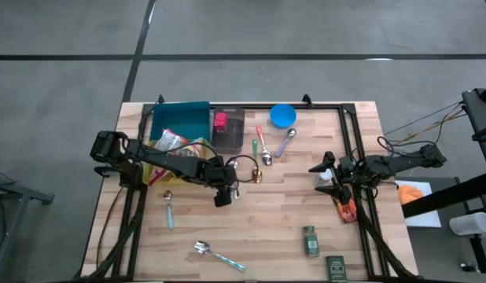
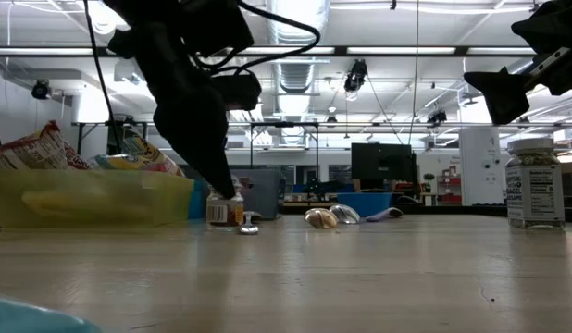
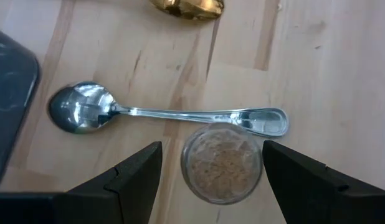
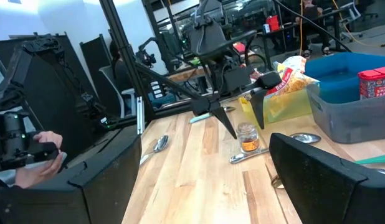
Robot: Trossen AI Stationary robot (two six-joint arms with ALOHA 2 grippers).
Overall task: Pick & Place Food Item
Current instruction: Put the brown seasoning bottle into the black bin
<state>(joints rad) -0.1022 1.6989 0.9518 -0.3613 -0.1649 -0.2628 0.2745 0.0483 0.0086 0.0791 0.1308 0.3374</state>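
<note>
I have the left hand (image 3: 211, 180) released and straddling the small spice jar (image 3: 222, 163), which stands near the surface's middle touching a spoon (image 3: 167, 115); I judge the next move: descend slightly, clench squarely without nudging it.

Grey concrete floor (image 1: 62, 31) with dark seam lines surrounds the light wooden butcher-block table (image 1: 274, 212). Beyond it: a ceiling with long fluorescent strip lights (image 2: 406, 51), exposed ducting, and a dark monitor (image 2: 383, 166).
</note>
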